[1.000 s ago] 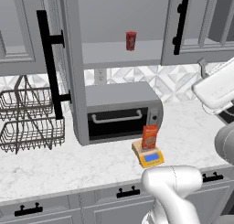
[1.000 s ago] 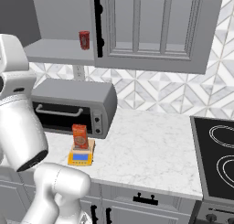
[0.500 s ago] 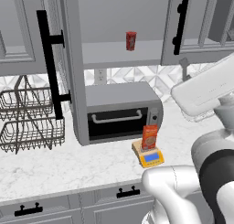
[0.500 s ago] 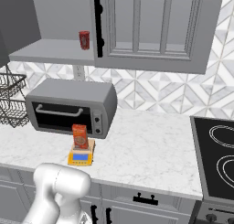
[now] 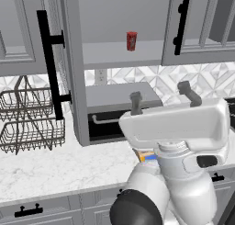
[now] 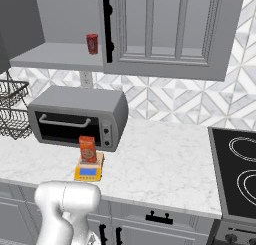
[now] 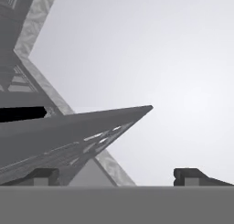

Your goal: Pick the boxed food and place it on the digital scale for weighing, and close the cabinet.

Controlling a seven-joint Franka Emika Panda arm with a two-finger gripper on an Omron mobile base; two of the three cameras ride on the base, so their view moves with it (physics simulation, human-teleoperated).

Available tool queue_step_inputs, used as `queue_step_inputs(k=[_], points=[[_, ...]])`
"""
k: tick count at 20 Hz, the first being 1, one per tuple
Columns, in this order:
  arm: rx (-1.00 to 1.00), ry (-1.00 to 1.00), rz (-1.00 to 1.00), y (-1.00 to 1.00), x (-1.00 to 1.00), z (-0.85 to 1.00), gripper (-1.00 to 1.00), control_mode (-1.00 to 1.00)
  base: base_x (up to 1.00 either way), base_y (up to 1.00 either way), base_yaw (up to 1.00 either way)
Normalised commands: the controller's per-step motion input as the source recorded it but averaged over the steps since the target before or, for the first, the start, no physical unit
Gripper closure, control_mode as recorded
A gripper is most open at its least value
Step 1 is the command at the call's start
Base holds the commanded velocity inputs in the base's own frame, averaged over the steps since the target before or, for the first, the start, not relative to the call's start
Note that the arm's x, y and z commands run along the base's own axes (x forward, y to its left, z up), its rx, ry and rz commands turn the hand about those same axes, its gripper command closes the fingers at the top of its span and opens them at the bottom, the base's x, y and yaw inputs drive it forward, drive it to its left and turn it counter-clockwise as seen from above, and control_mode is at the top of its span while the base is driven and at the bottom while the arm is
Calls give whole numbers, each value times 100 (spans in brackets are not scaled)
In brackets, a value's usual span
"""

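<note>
Gripper [image 5: 160,96]: centre of the left base view, two dark fingers pointing up from the white hand, set wide apart with nothing between them; in the hand view the two finger tips sit at the bottom edge, also far apart and empty
Boxed food [image 6: 87,149]: lower left of the right base view, orange-red box standing upright on the digital scale, just in front of the toaster oven's control end
Digital scale [image 6: 89,170]: yellow-orange, flat on the marble counter [image 6: 160,159], blue display facing the camera, box resting on the rear of its platform; in the left base view a sliver of it [image 5: 148,156] shows below the white hand, mostly hidden by the arm
Cabinet door [image 5: 69,63]: left of centre in the left base view, swung open and seen edge-on, long black bar handle [image 5: 49,63] on its left face, lower end hanging in front of the toaster oven
Cabinet shelf [image 6: 55,56]: upper left of the right base view, exposed, small red can [image 6: 92,43] standing upright near its right end, beside the shut neighbouring door [image 6: 170,29]
Toaster oven [image 6: 75,116]: grey, on the counter under the open shelf, glass door shut
Dish rack [image 5: 27,120]: left edge of the left base view, dark wire, two tiers, on the counter beside the open door
Stove top [image 6: 235,169]: right edge of the right base view, black with ring burners
Hand view: angled grey panel edge [image 7: 91,127] running from lower left to centre against a pale plain surface
</note>
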Motion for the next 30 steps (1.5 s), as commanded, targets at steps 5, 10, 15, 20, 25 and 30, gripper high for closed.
queue_step_inputs(k=[5, 10, 15, 20, 25, 30], points=[[17, -16, -11, 99, -100, -85, -100, -100, 0, 0, 0], [17, -1, -1, 88, -93, -38, -100, -100, 0, 0, 0], [19, -1, 0, 31, -100, -14, -100, -100, 0, 0, 0], [12, -4, 0, 59, -100, -21, -100, -100, 0, 0, 0], [21, 32, 5, 100, -98, -40, -100, -100, 0, 0, 0], [13, 39, 6, 100, -76, -65, -100, -100, 0, 0, 0]])
